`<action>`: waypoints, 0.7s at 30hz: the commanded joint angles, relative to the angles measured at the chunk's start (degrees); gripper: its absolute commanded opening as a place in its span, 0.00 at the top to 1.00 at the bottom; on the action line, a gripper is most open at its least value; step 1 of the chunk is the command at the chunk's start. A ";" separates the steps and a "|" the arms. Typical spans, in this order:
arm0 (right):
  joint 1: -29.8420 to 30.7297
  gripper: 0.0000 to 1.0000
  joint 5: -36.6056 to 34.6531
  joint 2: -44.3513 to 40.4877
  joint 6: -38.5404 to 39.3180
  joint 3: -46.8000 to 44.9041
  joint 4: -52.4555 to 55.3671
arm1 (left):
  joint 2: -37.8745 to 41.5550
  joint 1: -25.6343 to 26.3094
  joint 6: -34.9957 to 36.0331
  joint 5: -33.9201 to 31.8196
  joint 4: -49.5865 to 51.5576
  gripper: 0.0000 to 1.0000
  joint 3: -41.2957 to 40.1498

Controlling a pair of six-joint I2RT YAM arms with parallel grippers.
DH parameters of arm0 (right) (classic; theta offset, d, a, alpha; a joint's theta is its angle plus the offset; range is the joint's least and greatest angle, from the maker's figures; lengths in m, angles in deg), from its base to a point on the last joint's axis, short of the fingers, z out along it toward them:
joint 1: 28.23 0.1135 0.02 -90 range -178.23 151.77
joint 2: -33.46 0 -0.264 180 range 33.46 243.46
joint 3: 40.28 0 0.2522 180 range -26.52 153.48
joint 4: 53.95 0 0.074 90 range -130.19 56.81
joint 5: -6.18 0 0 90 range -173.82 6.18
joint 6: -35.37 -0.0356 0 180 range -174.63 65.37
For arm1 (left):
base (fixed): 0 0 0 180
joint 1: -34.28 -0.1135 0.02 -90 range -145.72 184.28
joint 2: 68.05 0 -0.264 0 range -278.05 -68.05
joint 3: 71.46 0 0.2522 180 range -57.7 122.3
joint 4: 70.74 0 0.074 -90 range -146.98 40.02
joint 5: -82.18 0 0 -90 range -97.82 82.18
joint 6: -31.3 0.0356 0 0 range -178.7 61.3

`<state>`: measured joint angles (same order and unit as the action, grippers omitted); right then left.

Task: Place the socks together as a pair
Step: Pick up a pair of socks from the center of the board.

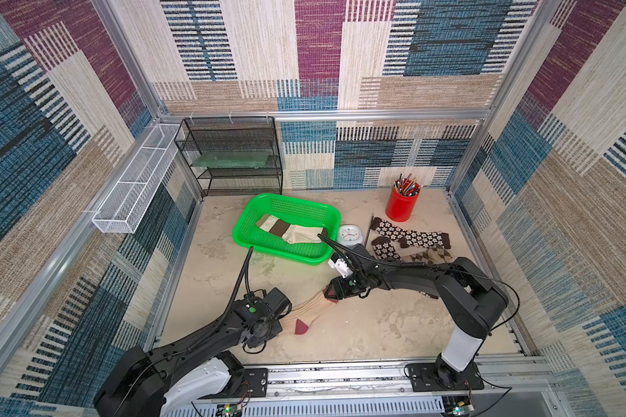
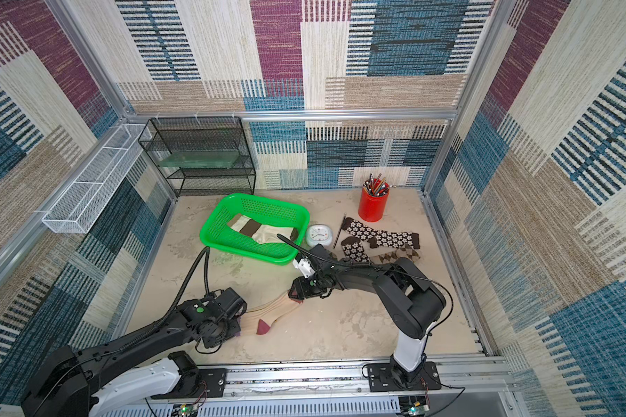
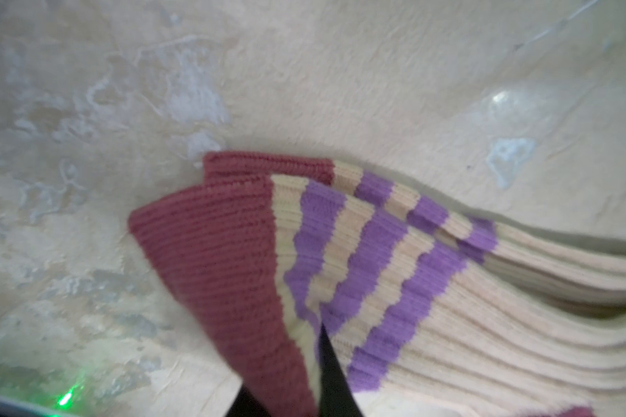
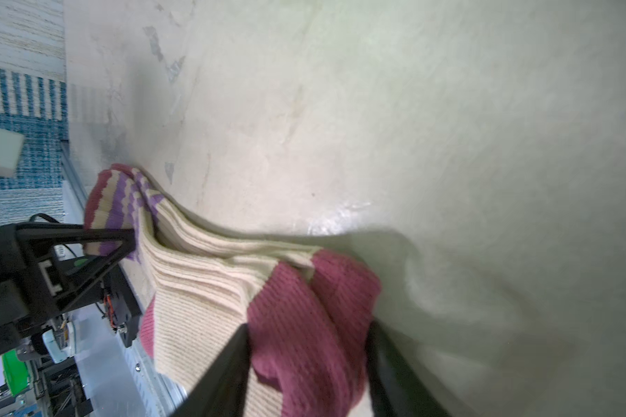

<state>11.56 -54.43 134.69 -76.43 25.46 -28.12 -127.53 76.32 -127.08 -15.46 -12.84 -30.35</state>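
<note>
Two tan socks (image 1: pixel 313 307) with maroon toes and purple-striped cuffs lie stacked on the table's front middle, stretched between my two grippers. My left gripper (image 3: pixel 286 364) is shut on the maroon-edged cuffs (image 3: pixel 210 260); in both top views its wrist hides the grip. My right gripper (image 4: pixel 308 325) is closing on the bunched maroon toes (image 4: pixel 304 310), one finger on each side, and in a top view it sits at the socks' far end (image 2: pixel 294 292). A maroon heel (image 1: pixel 301 326) shows between the arms.
A green basket (image 1: pixel 243 231) holds a cream sock with brown blocks (image 1: pixel 290 231). Right of it are a small clock (image 1: pixel 349 234), two dark brown flowered socks (image 1: pixel 412 234), an argyle sock (image 1: pixel 427 256) and a red pencil cup (image 1: pixel 402 204). A black mesh shelf (image 1: pixel 232 155) stands at the back.
</note>
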 commanded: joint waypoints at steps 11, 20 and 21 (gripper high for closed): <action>0.53 1.00 -0.21 -14.48 -3.07 2.88 9.35 | 7.71 -0.11 6.49 -6.63 14.49 0.85 17.53; -1.62 1.00 -1.46 -14.65 -8.97 16.44 14.64 | -5.29 -9.77 24.78 -7.48 15.29 0.86 44.68; -2.10 1.00 -1.72 -13.38 -9.44 18.42 14.56 | -7.73 -12.13 27.24 -6.73 14.65 0.86 47.53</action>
<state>10.12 -55.37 119.63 -83.40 40.79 -14.87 -132.10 67.58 -109.40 -22.82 2.84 12.67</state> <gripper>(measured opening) 0.088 0.140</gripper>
